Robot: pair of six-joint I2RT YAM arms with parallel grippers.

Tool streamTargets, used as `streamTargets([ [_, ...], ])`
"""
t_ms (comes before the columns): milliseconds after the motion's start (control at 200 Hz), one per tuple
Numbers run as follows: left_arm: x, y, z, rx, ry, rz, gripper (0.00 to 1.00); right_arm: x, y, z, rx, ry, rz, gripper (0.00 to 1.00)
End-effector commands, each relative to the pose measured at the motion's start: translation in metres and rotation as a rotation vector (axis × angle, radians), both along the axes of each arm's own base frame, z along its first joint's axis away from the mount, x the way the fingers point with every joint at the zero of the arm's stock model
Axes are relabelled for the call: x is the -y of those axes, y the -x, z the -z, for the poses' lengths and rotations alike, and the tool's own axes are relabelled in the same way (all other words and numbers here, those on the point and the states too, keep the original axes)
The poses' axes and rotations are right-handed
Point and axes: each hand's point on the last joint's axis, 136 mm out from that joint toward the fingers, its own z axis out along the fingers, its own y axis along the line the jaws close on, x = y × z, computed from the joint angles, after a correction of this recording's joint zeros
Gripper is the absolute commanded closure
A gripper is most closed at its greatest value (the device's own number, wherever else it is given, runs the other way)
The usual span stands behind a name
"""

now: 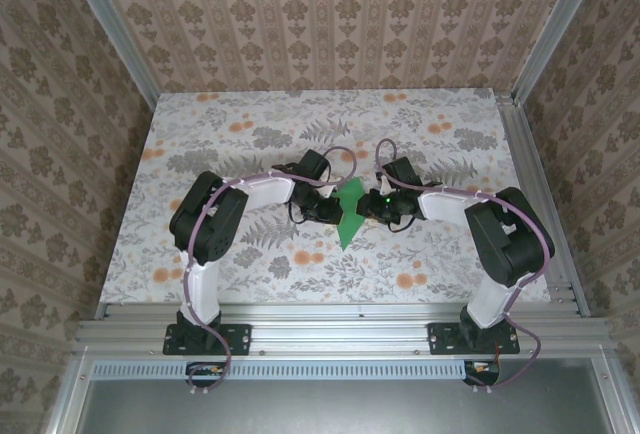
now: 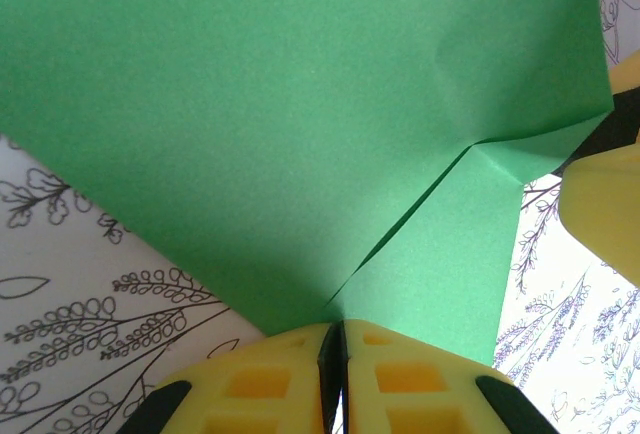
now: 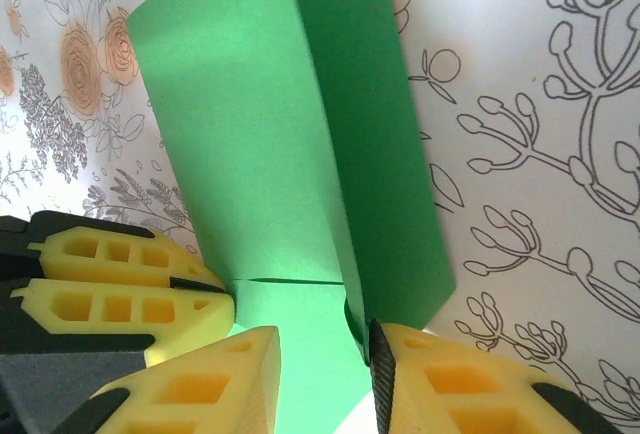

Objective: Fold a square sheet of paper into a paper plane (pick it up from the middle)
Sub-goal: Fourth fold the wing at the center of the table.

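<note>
1. The floral bench [image 1: 200, 124] takes up the middle of the top view. The paper lies at the centre of that frame, between my two sets of fingers.
2. The paper [image 1: 349, 216] is green and already creased into a narrower pointed shape, its tip toward the bottom of the top view. In the left wrist view it covers the upper half of the frame. I cannot tell whether any of it rests on the bench.
3. My left fingers [image 2: 333, 339] are pressed together at the bottom centre of the left wrist view, pinching the paper's corner where a diagonal fold edge ends. I judge this is my anchor. It should stay firm and steady so the layers cannot slide apart.
4. My right fingers [image 1: 370, 211] stand slightly spread, with the folded strip between them, not clamped as far as I can see. The step in hand looks like setting the next fold. To do it well I would line up both layers first. Then I would close squarely across the fold and draw gently away from the anchor, taut but not tugging.
5. The crease [image 3: 320, 154] runs from top centre to bottom centre of the right wrist view. The paper's upper-left corner there curls up, so it needs flattening before I squeeze.
</note>
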Motion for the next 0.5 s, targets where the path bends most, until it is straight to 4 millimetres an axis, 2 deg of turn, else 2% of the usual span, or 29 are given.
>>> streamTargets([
  [0,-0.067,0.035,0.08,-0.126,-0.315,-0.014,0.87,0.006,-0.001,0.004,0.001,0.042,-0.013,0.68],
  [200,-0.067,0.036,0.081,-0.131,-0.31,-0.013,0.87,0.008,0.002,0.012,-0.012,0.058,-0.029,0.7],
  [310,-0.068,0.036,0.081,-0.134,-0.309,-0.016,0.87,0.007,0.001,0.015,-0.017,0.057,-0.031,0.75],
  [495,-0.068,0.037,0.081,-0.138,-0.311,-0.014,0.87,0.002,-0.001,0.007,-0.009,0.017,-0.027,0.85],
])
